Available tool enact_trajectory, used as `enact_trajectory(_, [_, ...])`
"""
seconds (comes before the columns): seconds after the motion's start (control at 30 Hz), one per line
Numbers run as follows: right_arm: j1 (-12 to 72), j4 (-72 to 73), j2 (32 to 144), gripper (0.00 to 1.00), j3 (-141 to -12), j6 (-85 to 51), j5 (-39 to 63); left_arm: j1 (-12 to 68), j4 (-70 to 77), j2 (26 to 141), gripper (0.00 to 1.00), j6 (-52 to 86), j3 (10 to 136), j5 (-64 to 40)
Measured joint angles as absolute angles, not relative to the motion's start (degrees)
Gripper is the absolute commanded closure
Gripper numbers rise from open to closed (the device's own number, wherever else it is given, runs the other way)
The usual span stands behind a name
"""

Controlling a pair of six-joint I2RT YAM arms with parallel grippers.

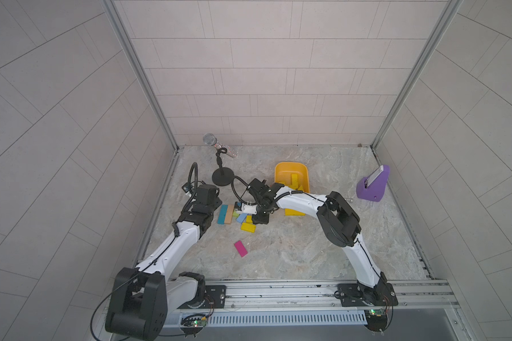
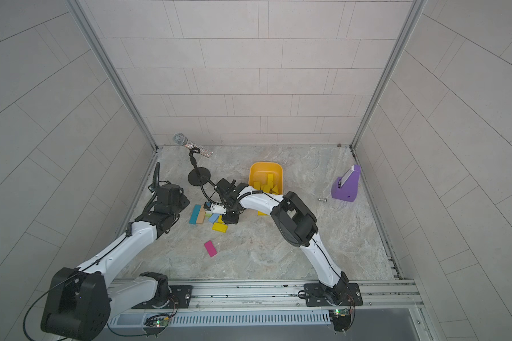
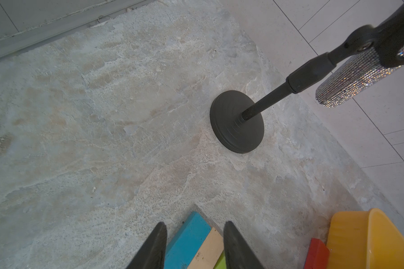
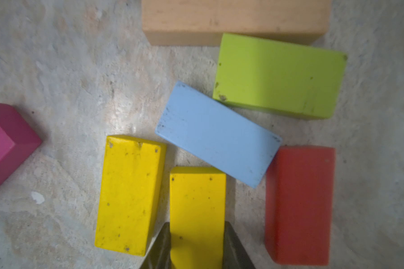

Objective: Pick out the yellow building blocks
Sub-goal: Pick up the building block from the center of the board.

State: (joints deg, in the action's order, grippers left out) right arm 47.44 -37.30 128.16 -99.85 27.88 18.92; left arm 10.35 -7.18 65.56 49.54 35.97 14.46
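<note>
My right gripper (image 4: 196, 235) is shut on one of the yellow building blocks (image 4: 197, 209), with a fingertip pressed on each long side as it lies on the stone floor. A second yellow block (image 4: 131, 193) lies flat right beside it and shows in both top views (image 1: 247, 227) (image 2: 219, 227). Several more yellow blocks (image 1: 294, 181) sit inside the orange-yellow tub (image 1: 290, 168), and another (image 1: 293, 212) lies half hidden under the right arm. My left gripper (image 3: 194, 223) is open, hovering over a blue block (image 3: 189, 237) and a tan block (image 3: 208, 251).
Light blue (image 4: 217, 132), lime-green (image 4: 280, 74), red (image 4: 300, 205) and tan (image 4: 233, 21) blocks crowd round the held block. A magenta block (image 1: 241, 248) lies nearer the front. A microphone stand (image 1: 221, 178) is behind the left gripper. A purple phone holder (image 1: 373, 184) is at the right wall.
</note>
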Motion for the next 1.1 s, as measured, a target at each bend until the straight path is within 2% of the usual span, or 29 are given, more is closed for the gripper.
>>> enact_trajectory(0.2, [47.6,-37.2,126.1,0.77,-99.2,27.4,17.4,10.3,-7.2,65.0,0.55,49.5,36.0,14.7])
enact_trajectory(0.6, [48.0,-28.4,110.7,0.79,-86.4,21.8,15.0,10.3,-7.2,64.4,0.55,49.5,36.0,15.5])
enact_trajectory(0.87, [47.8,-20.6,102.3,0.87,-77.7,12.6,11.5,10.3,-7.2,64.2,0.55,49.5,35.9,15.7])
enact_trajectory(1.1, [46.3,-12.4,96.6,0.93,-72.5,-0.6,1.8,10.3,-7.2,64.2,0.55,49.6,35.9,15.9])
